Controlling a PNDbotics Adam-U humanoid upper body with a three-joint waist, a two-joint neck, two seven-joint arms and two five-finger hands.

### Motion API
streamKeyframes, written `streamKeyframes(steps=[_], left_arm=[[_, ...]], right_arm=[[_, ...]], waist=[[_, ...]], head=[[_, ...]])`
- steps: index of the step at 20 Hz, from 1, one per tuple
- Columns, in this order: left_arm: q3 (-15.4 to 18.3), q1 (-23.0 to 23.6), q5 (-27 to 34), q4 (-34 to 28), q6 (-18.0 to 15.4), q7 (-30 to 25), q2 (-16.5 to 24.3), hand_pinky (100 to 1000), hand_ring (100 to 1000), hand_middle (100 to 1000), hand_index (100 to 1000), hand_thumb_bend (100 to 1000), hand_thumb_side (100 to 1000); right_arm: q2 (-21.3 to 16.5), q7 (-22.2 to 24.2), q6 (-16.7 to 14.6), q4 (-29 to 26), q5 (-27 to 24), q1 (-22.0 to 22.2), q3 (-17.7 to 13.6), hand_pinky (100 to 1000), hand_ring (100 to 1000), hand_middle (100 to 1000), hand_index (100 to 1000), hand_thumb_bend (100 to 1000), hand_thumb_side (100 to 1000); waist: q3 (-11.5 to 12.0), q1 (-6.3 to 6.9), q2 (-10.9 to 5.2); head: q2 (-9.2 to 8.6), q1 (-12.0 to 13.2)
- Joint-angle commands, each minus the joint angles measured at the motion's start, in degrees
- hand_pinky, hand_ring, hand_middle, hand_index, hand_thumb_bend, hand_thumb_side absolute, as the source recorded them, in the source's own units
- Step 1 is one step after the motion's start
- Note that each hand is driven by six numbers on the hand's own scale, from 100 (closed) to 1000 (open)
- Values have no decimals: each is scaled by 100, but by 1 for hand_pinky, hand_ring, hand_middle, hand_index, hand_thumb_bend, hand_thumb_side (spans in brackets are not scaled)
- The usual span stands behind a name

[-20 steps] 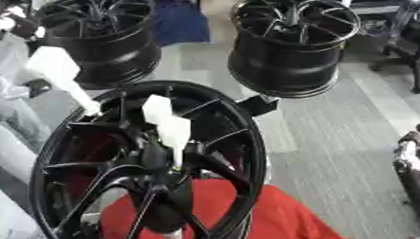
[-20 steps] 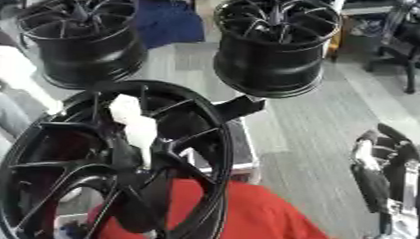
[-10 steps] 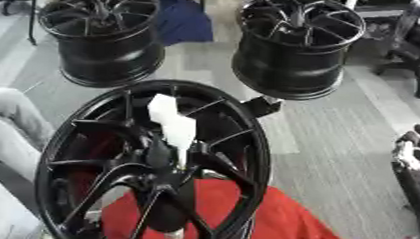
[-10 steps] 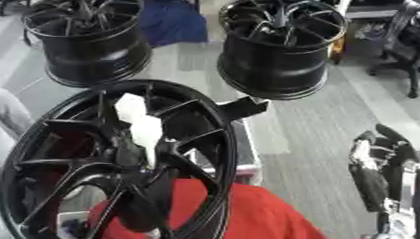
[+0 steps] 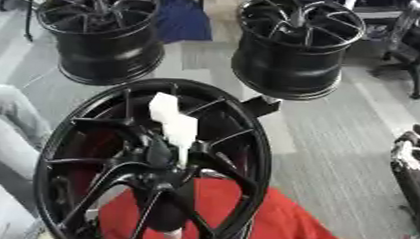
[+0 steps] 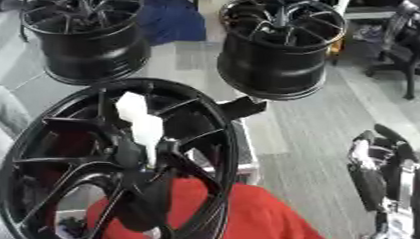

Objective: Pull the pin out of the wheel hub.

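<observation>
A large black wheel hub (image 5: pixel 73 136) stands tilted in the foreground, filling the lower left of both eye views. A white pin (image 5: pixel 174 123) with a blocky head sticks out of its centre, its thin shaft running down into the middle boss (image 5: pixel 159 157). No hand touches the pin or the wheel. My right hand (image 6: pixel 378 167) shows at the right edge, black with silver parts, fingers pointing up and relaxed, well apart from the wheel. My left hand shows in no view.
A red cloth (image 5: pixel 271 218) lies under the wheel. Two more black wheels (image 5: pixel 103 32) (image 5: pixel 295 42) stand behind it, with a blue cloth (image 5: pixel 182 18) between them. A person's grey trouser legs (image 5: pixel 8 119) are at the left. An office chair (image 6: pixel 409 38) stands far right.
A white thing that reached in from the upper left a second ago has gone from view. The camera has shifted slightly. The pin stays in the hub and my right hand has not moved.
</observation>
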Motion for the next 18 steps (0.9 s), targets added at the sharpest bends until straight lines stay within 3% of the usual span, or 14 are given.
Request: streamKeyframes(steps=[1,5,10,14,18], left_arm=[[224,38,535,-282,-26,48,6,613,592,828,910,100,579],[428,372,2187,-1132,82,-79,-499,568,535,745,863,100,603],[730,784,3960,-2535,760,-112,-1461,536,501,671,837,100,656],[814,966,4515,-3465,1522,226,-2386,543,506,651,828,100,730],[741,1095,4580,-4069,1961,154,-3276,564,527,662,836,100,765]], right_arm=[[-19,-15,-4,-137,-15,-44,-36,519,586,596,797,100,488],[3,-20,-1,-137,-22,-48,-43,519,586,596,797,100,488],[47,-18,-8,-137,-38,-67,-42,519,586,596,797,100,488],[82,-17,-17,-137,-57,-78,-40,519,586,596,797,100,490],[108,3,-26,-137,-80,-94,-25,519,586,596,797,100,489]], waist=[[21,2,-30],[50,-29,-18],[73,-88,19],[103,-133,47],[99,-167,62]], head=[[-15,-10],[-15,-21],[-15,-10],[-15,43],[-15,98]])
